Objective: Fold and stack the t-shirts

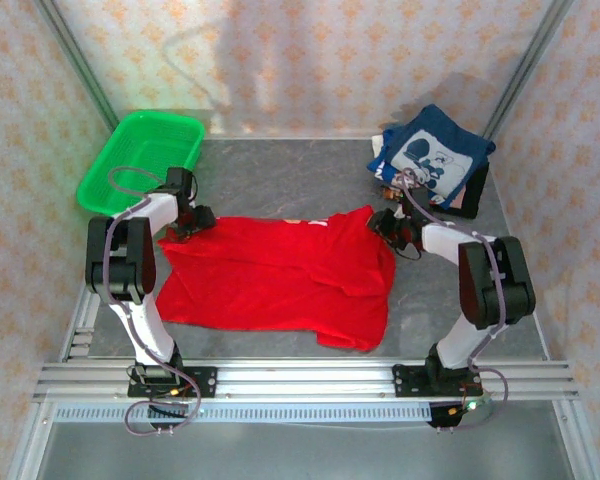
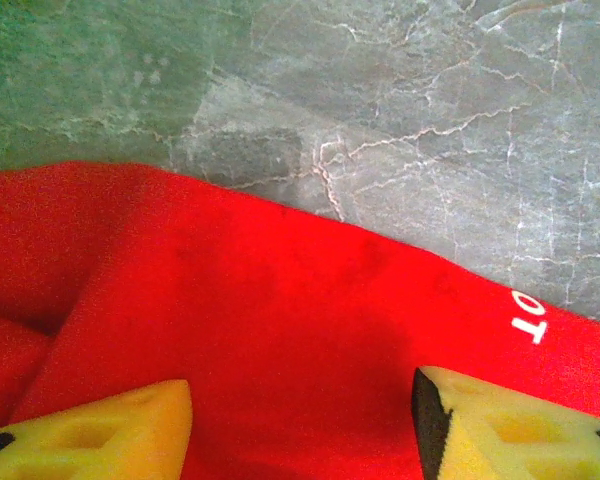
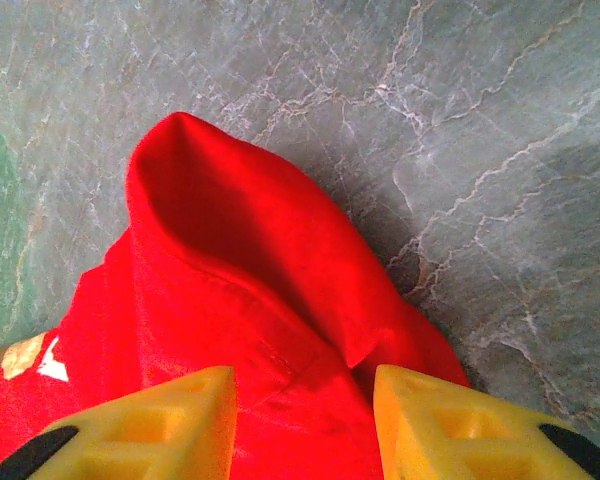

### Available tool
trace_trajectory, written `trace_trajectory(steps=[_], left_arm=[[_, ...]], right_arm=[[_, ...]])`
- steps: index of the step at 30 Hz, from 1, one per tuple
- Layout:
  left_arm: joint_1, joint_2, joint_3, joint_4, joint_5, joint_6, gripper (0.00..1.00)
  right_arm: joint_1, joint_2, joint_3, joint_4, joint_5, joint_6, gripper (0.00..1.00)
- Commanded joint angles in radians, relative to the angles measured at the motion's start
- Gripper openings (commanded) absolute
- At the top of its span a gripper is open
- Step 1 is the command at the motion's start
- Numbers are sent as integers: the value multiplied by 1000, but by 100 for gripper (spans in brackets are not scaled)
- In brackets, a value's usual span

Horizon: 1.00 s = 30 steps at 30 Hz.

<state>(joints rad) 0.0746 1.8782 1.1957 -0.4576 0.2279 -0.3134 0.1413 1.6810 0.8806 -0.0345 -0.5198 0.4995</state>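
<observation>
Slippage looks like the main risk: the red t-shirt (image 1: 280, 275) lies spread across the middle of the grey surface (image 1: 280, 170), and both claws sit at its far edge with nothing pinched. The left claw (image 2: 300, 415) hovers open over the far left corner, its yellow fingers (image 2: 110, 430) well apart with flat cloth under the gap. The right claw (image 3: 305, 415) is likewise open, its fingers either side of a raised hump of red fabric at the far right corner. If either closes too high, or on one layer only, the cloth would likely slide out as a fold begins, and an uneven pull from the two sides would skew the crease. The right-hand side is bunched and wrinkled, so a fold made from here could trap that lump. Near the right claw, at the far right of the surface, a navy t-shirt (image 1: 435, 155) tops a folded pile, close enough that a wide swing of that arm might nudge it. A green basket (image 1: 105, 170) stands at the far left, just behind the left claw.
</observation>
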Motion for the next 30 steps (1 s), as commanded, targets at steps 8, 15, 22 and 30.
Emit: trace_trajectory(steps=[8, 15, 22, 30], left_arm=[[8, -22, -51, -3, 18, -1, 60], [8, -25, -60, 3, 23, 5, 60], [8, -26, -65, 7, 22, 6, 60], [8, -23, -62, -5, 3, 10, 60]], right_arm=[[6, 34, 31, 42, -32, -18, 38], [9, 61, 43, 36, -22, -30, 38], [14, 69, 52, 58, -20, -27, 32], [13, 57, 36, 106, 4, 6, 0]])
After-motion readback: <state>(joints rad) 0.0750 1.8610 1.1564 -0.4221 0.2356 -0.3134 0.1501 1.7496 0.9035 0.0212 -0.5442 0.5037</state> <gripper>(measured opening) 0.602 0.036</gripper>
